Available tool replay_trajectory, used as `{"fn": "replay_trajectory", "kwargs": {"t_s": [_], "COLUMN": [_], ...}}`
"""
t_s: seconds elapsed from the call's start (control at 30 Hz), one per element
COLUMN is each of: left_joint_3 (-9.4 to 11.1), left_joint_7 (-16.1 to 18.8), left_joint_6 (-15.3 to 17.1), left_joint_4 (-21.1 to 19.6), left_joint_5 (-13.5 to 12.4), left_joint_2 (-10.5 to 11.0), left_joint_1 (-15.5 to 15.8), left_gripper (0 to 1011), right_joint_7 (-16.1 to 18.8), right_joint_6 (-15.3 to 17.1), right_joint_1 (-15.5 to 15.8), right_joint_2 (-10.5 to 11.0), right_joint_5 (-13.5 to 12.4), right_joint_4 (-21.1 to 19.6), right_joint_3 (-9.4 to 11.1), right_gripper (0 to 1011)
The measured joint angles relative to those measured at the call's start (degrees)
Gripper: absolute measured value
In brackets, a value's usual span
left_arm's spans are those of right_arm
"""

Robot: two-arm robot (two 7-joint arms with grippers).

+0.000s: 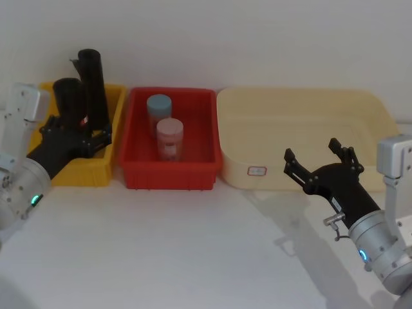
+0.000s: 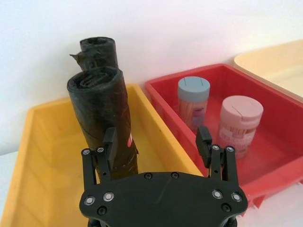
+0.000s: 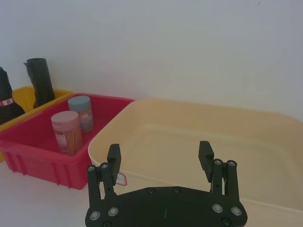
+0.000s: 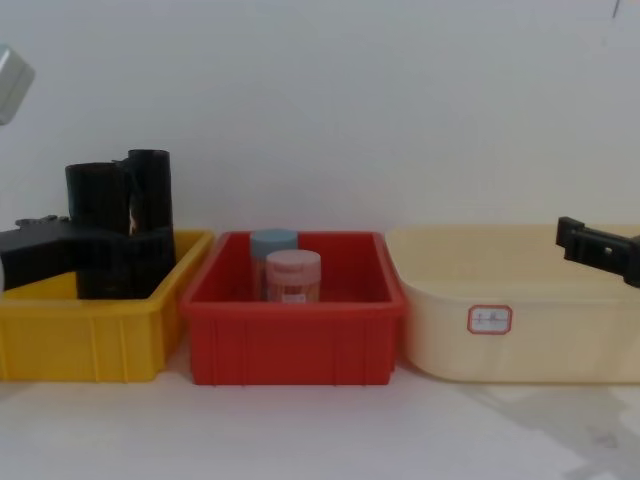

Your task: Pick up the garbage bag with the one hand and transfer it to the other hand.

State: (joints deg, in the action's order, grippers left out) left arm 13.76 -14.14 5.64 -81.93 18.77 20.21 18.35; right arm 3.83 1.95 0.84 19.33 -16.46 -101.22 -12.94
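Head view: garbage bag (image 1: pixel 67 100) apparently at left pincer (image 1: pixel 76 134)

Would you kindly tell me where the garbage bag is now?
Head view, far left: the garbage bag stands in the yellow bin, in front of the slimmer roll, with the left pincer open beside it.

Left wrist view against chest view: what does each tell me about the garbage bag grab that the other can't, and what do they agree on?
Left wrist view: the left gripper is open, with the garbage bag beside one finger, off centre in the gap and not clamped. Chest view: the right gripper hovers by the cream tub, far from the bag. Both: the bag stands upright in the yellow bin next to a slimmer roll, with two jars in the red bin alongside.
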Motion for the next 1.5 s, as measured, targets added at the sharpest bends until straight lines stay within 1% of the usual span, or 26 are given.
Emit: {"fn": "replay_trajectory", "kwargs": {"t_s": [0.03, 0.1, 0.13, 0.27, 0.33, 0.43, 0.47, 0.57, 0.63, 0.67, 0.8, 0.93, 1.07, 1.1, 1.17, 1.27, 1.37, 1.4, 1.5], "left_joint_3": [0.07, 0.12, 0.19, 0.50, 0.89, 1.35, 1.35, 1.95, 2.04, 2.26, 2.41, 2.41, 2.18, 1.96, 1.79, 1.23, 0.13, 0.13, -1.13], "left_joint_7": [1.30, 2.51, 3.81, 6.77, 9.46, 11.25, 11.25, 12.81, 13.17, 13.99, 15.38, 17.82, 19.94, 20.91, 21.52, 23.37, 25.01, 25.01, 25.77], "left_joint_6": [0.03, 0.14, 0.33, 0.98, 1.59, 2.14, 2.14, 2.89, 3.13, 3.68, 4.67, 6.17, 7.38, 7.88, 8.17, 9.01, 9.77, 9.77, 10.15], "left_joint_4": [-0.40, -0.95, -1.55, -3.14, -4.73, -6.21, -6.21, -7.88, -8.18, -8.92, -9.72, -10.53, -10.82, -10.83, -10.83, -10.42, -9.16, -9.16, -7.27], "left_joint_5": [-0.54, -1.12, -1.74, -3.28, -4.56, -5.52, -5.52, -6.40, -6.60, -6.99, -7.60, -8.53, -9.32, -9.68, -9.90, -10.56, -11.13, -11.13, -11.48], "left_joint_2": [-0.45, -0.98, -1.51, -2.73, -3.88, -4.82, -4.82, -5.86, -6.06, -6.65, -7.45, -8.69, -9.80, -10.24, -10.61, -11.40, -11.89, -11.89, -11.87], "left_joint_1": [-0.17, -0.43, -0.76, -1.67, -2.64, -3.52, -3.52, -4.57, -4.77, -5.29, -5.90, -6.59, -6.91, -6.97, -6.97, -6.80, -5.91, -5.91, -4.36], "left_gripper": [1001, 1001, 1001, 1001, 1001, 1001, 1001, 1001, 1001, 1001, 1001, 1001, 1001, 1001, 1001, 1001, 1001, 1001, 1001], "right_joint_7": [0.00, 0.00, 0.00, 0.00, 0.00, 0.00, 0.00, 0.00, 0.00, 0.00, 0.00, 0.00, 0.00, 0.00, 0.00, 0.00, 0.00, 0.00, 0.00], "right_joint_6": [0.00, 0.00, 0.00, 0.00, 0.00, 0.00, 0.00, 0.00, 0.00, 0.00, 0.00, 0.00, 0.00, 0.00, 0.00, 0.00, 0.00, 0.00, 0.00], "right_joint_1": [0.00, 0.00, 0.00, 0.00, 0.00, 0.00, 0.00, 0.00, 0.00, 0.00, 0.00, 0.00, 0.00, 0.00, 0.00, 0.00, 0.00, 0.00, 0.00], "right_joint_2": [0.00, 0.00, 0.00, 0.00, 0.00, 0.00, 0.00, 0.00, 0.00, 0.00, 0.00, 0.00, 0.00, 0.00, 0.00, 0.00, 0.00, 0.00, 0.00], "right_joint_5": [0.00, 0.00, 0.00, 0.00, 0.00, 0.00, 0.00, 0.00, 0.00, 0.00, 0.00, 0.00, 0.00, 0.00, 0.00, 0.00, 0.00, 0.00, 0.00], "right_joint_4": [0.00, 0.00, 0.00, 0.00, 0.00, 0.00, 0.00, 0.00, 0.00, 0.00, 0.00, 0.00, 0.00, 0.00, 0.00, 0.00, 0.00, 0.00, 0.00], "right_joint_3": [0.00, 0.00, 0.00, 0.00, 0.00, 0.00, 0.00, 0.00, 0.00, 0.00, 0.00, 0.00, 0.00, 0.00, 0.00, 0.00, 0.00, 0.00, 0.00], "right_gripper": [1004, 1004, 1004, 1004, 1004, 1004, 1004, 1004, 1004, 1004, 1004, 1004, 1004, 1004, 1005, 1004, 1004, 1004, 1004]}}
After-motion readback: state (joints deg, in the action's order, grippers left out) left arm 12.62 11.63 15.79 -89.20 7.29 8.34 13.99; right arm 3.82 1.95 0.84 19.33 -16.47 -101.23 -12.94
